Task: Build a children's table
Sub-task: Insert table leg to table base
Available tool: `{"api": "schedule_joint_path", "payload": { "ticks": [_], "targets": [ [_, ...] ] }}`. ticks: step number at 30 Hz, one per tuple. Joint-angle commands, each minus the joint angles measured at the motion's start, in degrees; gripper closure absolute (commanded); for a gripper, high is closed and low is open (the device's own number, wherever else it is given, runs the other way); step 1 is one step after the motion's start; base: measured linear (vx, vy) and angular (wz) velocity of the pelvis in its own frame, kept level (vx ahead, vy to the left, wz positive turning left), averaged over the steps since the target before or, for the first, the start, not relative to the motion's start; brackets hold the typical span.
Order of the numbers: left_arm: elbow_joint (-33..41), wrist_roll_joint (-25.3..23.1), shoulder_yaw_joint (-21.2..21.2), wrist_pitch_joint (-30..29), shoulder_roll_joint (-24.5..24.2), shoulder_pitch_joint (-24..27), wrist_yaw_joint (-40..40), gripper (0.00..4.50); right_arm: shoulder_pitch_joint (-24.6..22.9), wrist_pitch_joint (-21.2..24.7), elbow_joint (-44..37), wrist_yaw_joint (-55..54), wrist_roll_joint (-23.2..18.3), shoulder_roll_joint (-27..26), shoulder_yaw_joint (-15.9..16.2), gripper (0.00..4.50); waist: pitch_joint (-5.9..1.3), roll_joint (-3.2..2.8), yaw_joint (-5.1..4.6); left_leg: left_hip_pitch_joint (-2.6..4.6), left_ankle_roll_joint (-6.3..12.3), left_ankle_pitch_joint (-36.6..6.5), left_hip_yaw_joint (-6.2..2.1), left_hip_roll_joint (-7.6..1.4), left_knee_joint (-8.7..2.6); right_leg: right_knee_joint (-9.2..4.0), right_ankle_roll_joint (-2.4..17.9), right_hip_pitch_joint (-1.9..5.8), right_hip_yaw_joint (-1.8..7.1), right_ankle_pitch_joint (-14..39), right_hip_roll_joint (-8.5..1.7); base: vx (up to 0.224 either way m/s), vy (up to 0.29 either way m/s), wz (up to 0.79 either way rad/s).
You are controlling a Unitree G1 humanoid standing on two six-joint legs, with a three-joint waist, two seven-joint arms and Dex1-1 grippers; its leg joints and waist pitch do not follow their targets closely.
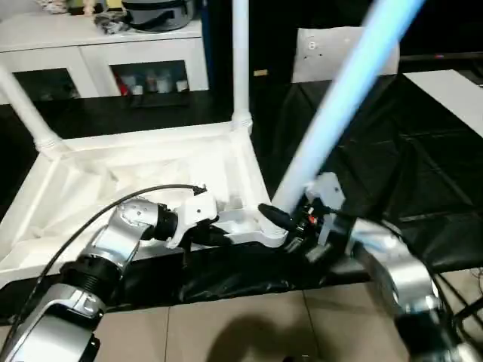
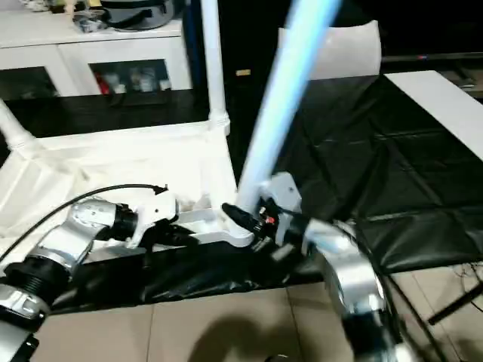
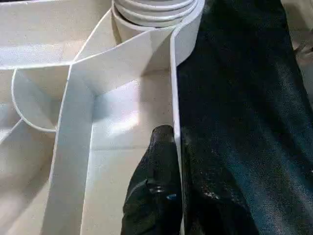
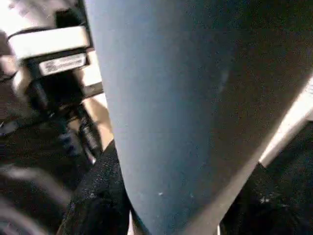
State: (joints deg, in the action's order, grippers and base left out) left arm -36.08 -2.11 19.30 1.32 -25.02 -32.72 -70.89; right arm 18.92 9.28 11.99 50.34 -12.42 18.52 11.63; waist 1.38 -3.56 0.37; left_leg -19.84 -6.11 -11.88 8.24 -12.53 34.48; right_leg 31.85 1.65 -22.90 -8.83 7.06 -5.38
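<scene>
Table top [image 1: 136, 162] was white, its ribbed underside facing up, ribs the same plain white. 2 fitted legs, one at the far corner [image 1: 240, 60] and one at the far left corner [image 1: 26, 109], were white. The tilted leg [image 1: 343, 98] read pale blue-white in the head views and grey-blue in the right wrist view. The cloth [image 1: 362, 166] under the work was glossy black, faintly speckled in the left wrist view. Forearms were silver, left [image 1: 106, 249] and right [image 1: 392, 264]. Left gripper [image 3: 159, 156] had black fingers; right gripper [image 1: 283, 219] was black with a small red spot. Cabinet [image 1: 98, 53] was white with dark glass doors. Floor tiles [image 1: 226, 324] were beige-grey. The back panel [image 1: 324, 49] was white.
</scene>
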Motion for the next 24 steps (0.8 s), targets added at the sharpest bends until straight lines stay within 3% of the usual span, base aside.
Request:
{"api": "schedule_joint_path", "payload": {
  "ticks": [1, 7, 12, 15, 17, 21, 24],
  "targets": [
    [1.06, -0.73, 0.67, 2.58, -0.92, -3.02, -1.24, 4.5, -2.37, 3.91, 4.9, 5.25, 2.12, 0.17, 6.25, 2.62, -3.12, 0.55, 0.17, -0.76, 5.27, -13.49, 0.63, 0.39, -3.82, -4.7, 3.09, 3.66, 2.02, 27.76, -2.57, 0.0, 0.0, 0.0],
    [-0.95, -2.0, 2.54, 5.91, -0.7, -5.31, -3.86, 4.5, -2.21, 4.36, 5.73, 11.03, 1.5, 0.73, 8.86, 2.62, -2.52, 0.79, 0.45, -0.32, 4.96, -16.2, 0.6, 0.2, -4.19, -4.89, 3.29, 3.27, 2.06, 29.2, -2.48, 0.0, 0.0, 0.0],
    [-4.68, -3.75, 3.31, 7.79, -0.1, -8.23, -3.92, 4.5, -2.44, 4.18, 5.66, 13.68, 1.16, 0.61, 10.32, 2.62, -1.64, 1.01, 0.47, 0.53, 3.97, -20.5, 0.55, 0.49, -4.21, -5.98, 1.33, 2.81, 1.49, 35.04, -2.4, 0.0, 0.0, 0.0],
    [-7.07, -4.69, 3.86, 9.18, 0.0, -9.88, -3.61, 4.5, -2.99, 4.03, 4.7, 14.98, 1.63, 0.38, 11.12, 2.62, -1.47, 0.71, 0.38, 1.32, 3.57, -22.53, 0.4, 0.67, -4.13, -6.84, -0.09, 2.76, 0.81, 37.36, -2.33, 0.0, 0.0, 0.0],
    [-8.29, -5.13, 3.83, 9.68, 0.2, -10.63, -3.47, 4.5, -3.33, 3.96, 4.29, 15.31, 1.75, 0.18, 11.4, 2.62, -1.56, 0.81, 0.45, 0.85, 3.59, -21.68, 0.2, 0.54, -4.42, -6.53, 0.16, 3.22, 0.94, 35.65, -2.48, 0.0, 0.0, 0.0],
    [-9.91, -5.58, 3.84, 10.51, 0.27, -11.45, -3.51, 4.5, -3.52, 3.92, 4.17, 15.15, 1.91, -0.23, 11.65, 2.62, -1.67, 1.17, 0.47, 0.55, 3.87, -20.73, 0.19, 0.39, -4.57, -6.19, 0.96, 3.35, 1.25, 34.25, -2.61, 0.0, 0.0, 0.0],
    [-10.79, -5.6, 3.74, 10.72, 0.03, -11.83, -3.45, 4.5, -3.35, 3.7, 4.52, 14.38, 1.93, -0.92, 11.12, 2.62, -1.64, 1.05, 0.58, 0.43, 4.02, -19.95, 0.22, 0.33, -4.7, -5.97, 1.59, 3.4, 1.43, 33.67, -2.7, 0.0, 0.0, 0.0]
  ]
}}
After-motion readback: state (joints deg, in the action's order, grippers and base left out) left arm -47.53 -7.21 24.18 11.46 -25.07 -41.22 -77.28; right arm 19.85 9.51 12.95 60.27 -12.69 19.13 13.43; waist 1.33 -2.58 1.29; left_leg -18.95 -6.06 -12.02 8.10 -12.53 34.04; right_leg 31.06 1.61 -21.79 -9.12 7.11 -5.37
